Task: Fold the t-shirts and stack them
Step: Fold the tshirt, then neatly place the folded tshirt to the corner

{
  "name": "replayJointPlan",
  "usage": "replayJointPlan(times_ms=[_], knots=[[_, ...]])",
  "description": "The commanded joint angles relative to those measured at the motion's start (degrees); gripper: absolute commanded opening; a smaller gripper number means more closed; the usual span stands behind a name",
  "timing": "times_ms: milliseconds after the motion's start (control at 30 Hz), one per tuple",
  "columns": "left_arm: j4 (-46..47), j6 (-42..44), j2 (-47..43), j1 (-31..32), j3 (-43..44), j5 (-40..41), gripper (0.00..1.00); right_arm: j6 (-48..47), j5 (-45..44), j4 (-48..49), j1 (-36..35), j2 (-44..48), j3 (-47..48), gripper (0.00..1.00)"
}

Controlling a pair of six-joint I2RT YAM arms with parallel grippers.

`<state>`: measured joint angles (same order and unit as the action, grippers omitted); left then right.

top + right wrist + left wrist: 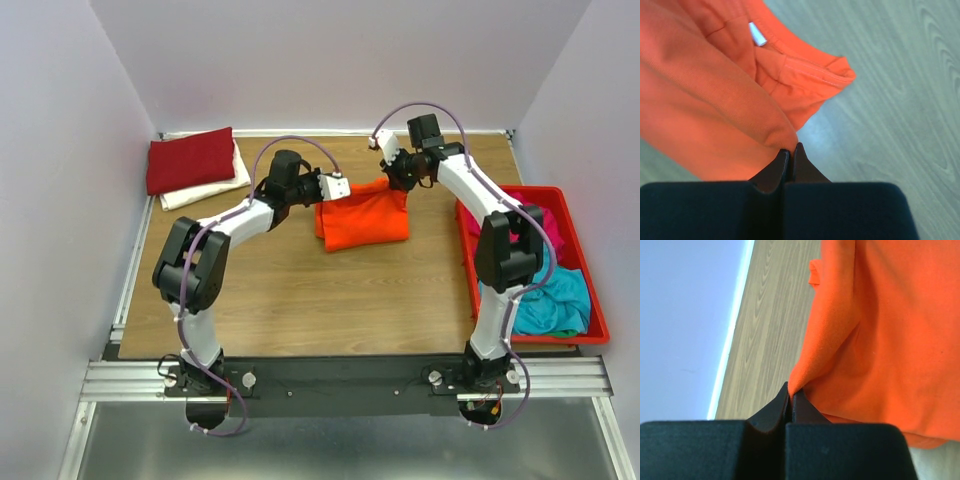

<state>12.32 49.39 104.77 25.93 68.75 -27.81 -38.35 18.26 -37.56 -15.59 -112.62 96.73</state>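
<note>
Centrally on the surface (300, 290) lies the orange shirt (365, 222), its far corners pinched tight by the left gripper (790, 393) and right gripper (791, 149). Far left, a red shirt (190, 158) tops a white shirt (203, 192); a pink shirt (549, 228) and teal shirt (556, 296) lie in the right tray (535, 191).

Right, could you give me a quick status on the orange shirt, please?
Left gripper shut on orange t-shirt; right gripper too. Shirt mid-table, edges pinched. Nothing in the way.
</note>
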Motion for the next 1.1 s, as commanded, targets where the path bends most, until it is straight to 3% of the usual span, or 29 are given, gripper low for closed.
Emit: replayJointPlan(times_ms=[0,67,100,167,200,233,267,400,467,533,600,633,733,900,1067], knots=[[-3.6,-4.6,4.7,-0.4,6.8,1.4,0.00,3.2,-3.5,2.3,0.6,-5.8,4.3,0.00],[-8.0,-6.0,8.2,-0.4,11.9,3.0,0.00,4.6,-4.3,3.0,0.5,-8.8,5.9,0.01],[-11.7,-8.1,9.3,-0.4,15.4,3.3,0.02,5.8,-5.0,4.0,0.5,-9.7,6.3,0.09],[-13.7,-11.8,12.3,-0.4,18.2,5.6,0.28,11.2,-9.2,7.5,0.6,-11.6,7.7,0.33],[-14.2,-14.3,12.8,-0.4,19.1,6.2,0.55,12.9,-10.4,9.1,0.6,-12.8,7.9,0.43],[-15.1,-18.4,13.6,-0.6,21.7,6.7,0.71,15.3,-12.0,11.3,0.8,-13.0,7.5,0.63],[-15.8,-21.1,14.0,-0.9,23.3,7.9,0.86,19.1,-14.4,14.6,1.1,-13.0,6.7,0.70],[-21.2,-33.1,14.4,-2.8,32.9,15.1,0.88,25.2,-17.2,17.5,2.7,-10.6,5.8,1.00],[-22.2,-40.8,12.8,-3.9,33.9,17.8,0.88,26.4,-13.3,17.4,3.8,-8.1,3.2,1.00],[-23.0,-44.8,10.6,-6.2,32.4,15.4,0.88,25.8,-7.0,17.3,5.9,-5.0,-0.2,1.00],[-21.0,-52.1,8.8,-8.8,27.3,10.0,0.88,26.0,4.2,17.3,9.0,0.2,-5.7,1.00],[-20.4,-54.3,8.6,-9.4,25.5,5.8,0.88,24.6,15.5,16.7,10.1,1.7,-7.2,1.00],[-20.2,-59.1,8.8,-9.9,20.3,0.4,0.88,22.3,28.0,13.0,13.0,5.6,-12.5,1.00],[-16.5,-66.9,8.4,-9.9,12.6,-2.0,0.87,18.0,26.9,12.5,13.2,14.3,-21.2,0.99],[-13.5,-72.8,7.6,-9.5,6.8,0.1,0.87,18.0,26.3,12.5,13.2,15.2,-25.2,0.97]])
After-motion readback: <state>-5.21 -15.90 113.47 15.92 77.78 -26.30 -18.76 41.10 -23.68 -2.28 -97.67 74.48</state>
